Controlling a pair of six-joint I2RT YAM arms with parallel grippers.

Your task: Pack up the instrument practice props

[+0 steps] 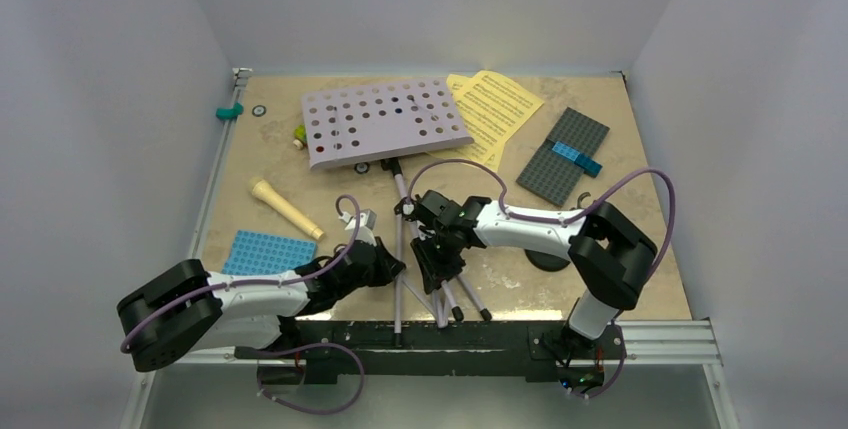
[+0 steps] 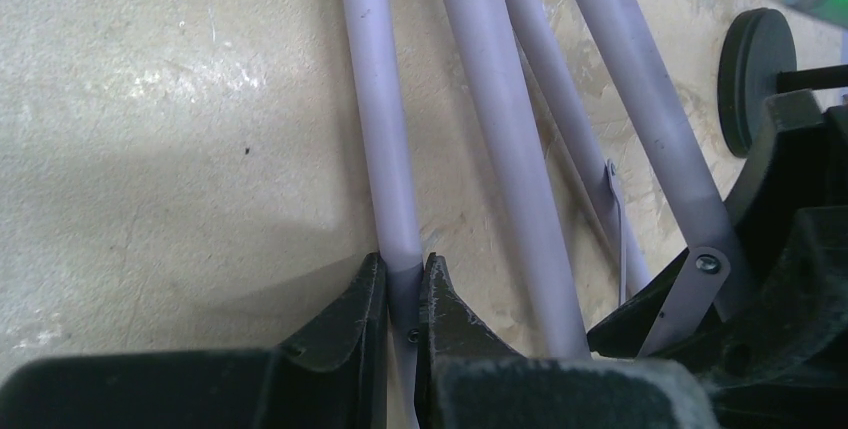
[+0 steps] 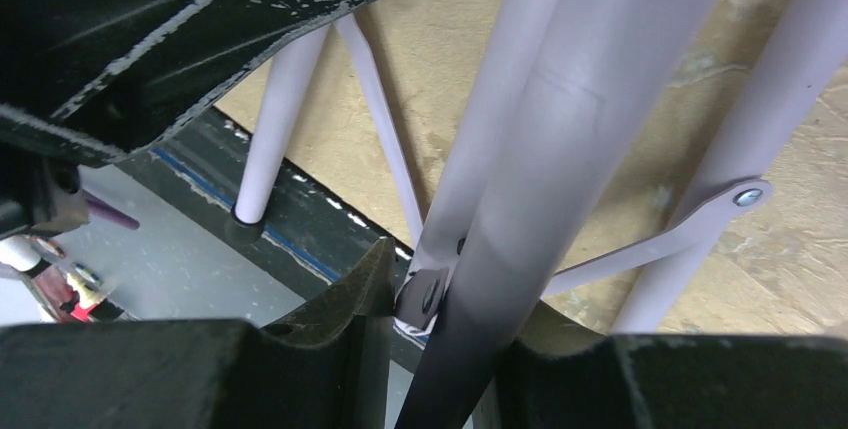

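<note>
Tripod music stand [image 1: 385, 121] is pictured lying flat on the table, its long axis set from the far edge to the near edge, almost square to both. The perforated lilac desk [image 1: 340, 134] is turned toward the far edge, while the splayed legs are fanned out toward the near edge, between the two arms.

The outermost leg [image 2: 380, 99] on the left side is clamped by the left gripper [image 2: 403, 279], whose jaws are drawn narrow across the tube, at right angles to its length. Another leg, lying over the central tube [image 3: 560, 129], is taken by the right gripper [image 3: 455, 329] close to the hinge straps. Its jaws are set partly apart and appear closed around the tube from the right-hand side. Both grips are placed at the leg end of the stand, close together, well away from the desk.

Folding of the tripod is judged to be the step in hand. The left gripper's leg is seen angled off to the left of the central tube, so it would need to be swung rightward, toward the leg steadied by the right gripper.

The cream toy microphone [image 1: 286, 210] is left lying near the left edge. The yellow sheet-music pages [image 1: 497, 107] are spread by the far edge, just right of the desk. The round black mic stand base [image 2: 755, 79] is glimpsed beside the right arm.
</note>
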